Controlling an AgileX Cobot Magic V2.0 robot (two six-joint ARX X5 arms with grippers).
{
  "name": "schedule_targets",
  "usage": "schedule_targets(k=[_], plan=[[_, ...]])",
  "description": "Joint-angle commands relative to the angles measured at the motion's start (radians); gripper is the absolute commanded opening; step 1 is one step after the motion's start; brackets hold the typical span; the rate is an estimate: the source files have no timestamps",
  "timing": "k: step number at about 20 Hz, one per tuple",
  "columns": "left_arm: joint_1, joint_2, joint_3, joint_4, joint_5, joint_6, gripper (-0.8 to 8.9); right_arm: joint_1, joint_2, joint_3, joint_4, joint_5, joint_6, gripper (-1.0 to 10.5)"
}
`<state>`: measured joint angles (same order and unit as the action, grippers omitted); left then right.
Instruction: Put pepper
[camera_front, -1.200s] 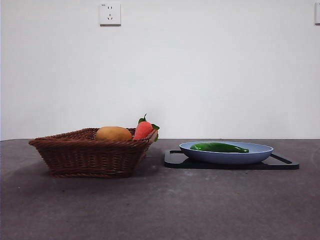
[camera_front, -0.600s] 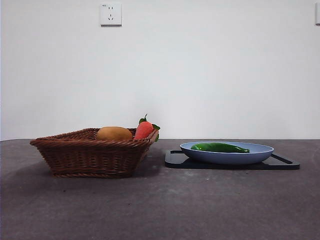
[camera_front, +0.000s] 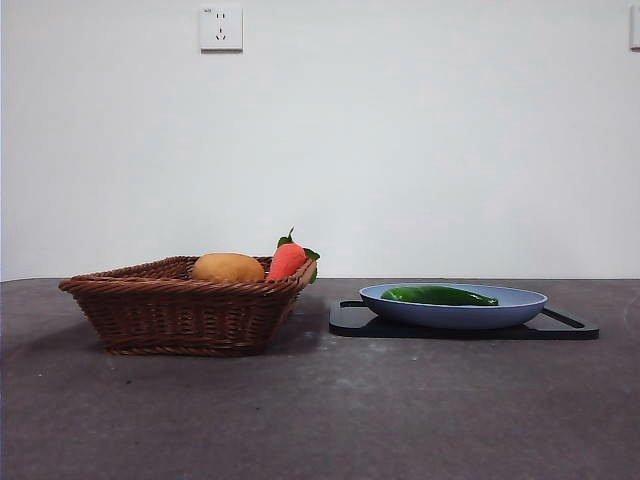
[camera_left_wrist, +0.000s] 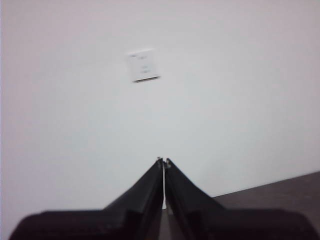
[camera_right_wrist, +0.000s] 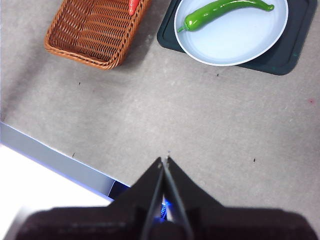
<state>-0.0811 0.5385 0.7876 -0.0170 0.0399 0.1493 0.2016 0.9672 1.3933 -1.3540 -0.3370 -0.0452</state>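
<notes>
The glossy, curved green pepper lies in a smooth pale-blue plate on a flat black tray. Beside it stands a woven wicker basket. My left gripper and right gripper have their jaws pressed together, holding nothing.

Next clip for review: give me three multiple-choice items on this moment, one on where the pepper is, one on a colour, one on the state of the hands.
1. The pepper lies
A. in the basket
B. on the plate
C. on the bare table

2. The plate is
A. light blue
B. red
C. black

3. The left hand and right hand are
A. both shut, holding nothing
B. both wide open
C. both gripping the pepper

Key: 1 B, the pepper rests inside the plate's rim, on the black tray. 2 A, both front and right wrist views show pale blue. 3 A, each wrist view shows the jaws closed together with nothing between.
</notes>
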Motion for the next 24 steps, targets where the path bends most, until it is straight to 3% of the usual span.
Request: schedule_targets(k=[1, 6, 12, 16, 24], plan=[[0.040, -0.108, -0.175, 0.048, -0.023, 0.007, 0.08, 0.002, 0.008, 0.018, -0.009, 0.002, 0.002, 0.0], [0.089, -0.298, -0.481, 0.061, -0.021, -0.054, 0.08, 0.002, 0.008, 0.018, -0.009, 0.003, 0.002, 0.0], [0.100, -0.432, -0.706, 0.060, -0.020, -0.108, 0.08, 0.002, 0.008, 0.018, -0.009, 0.002, 0.002, 0.0], [0.100, -0.497, -0.781, 0.043, -0.019, -0.132, 0.08, 0.002, 0.008, 0.018, -0.009, 0.003, 0.002, 0.0], [0.100, -0.537, -0.781, -0.143, -0.009, -0.156, 0.08, 0.002, 0.008, 0.018, -0.009, 0.003, 0.002, 0.0]])
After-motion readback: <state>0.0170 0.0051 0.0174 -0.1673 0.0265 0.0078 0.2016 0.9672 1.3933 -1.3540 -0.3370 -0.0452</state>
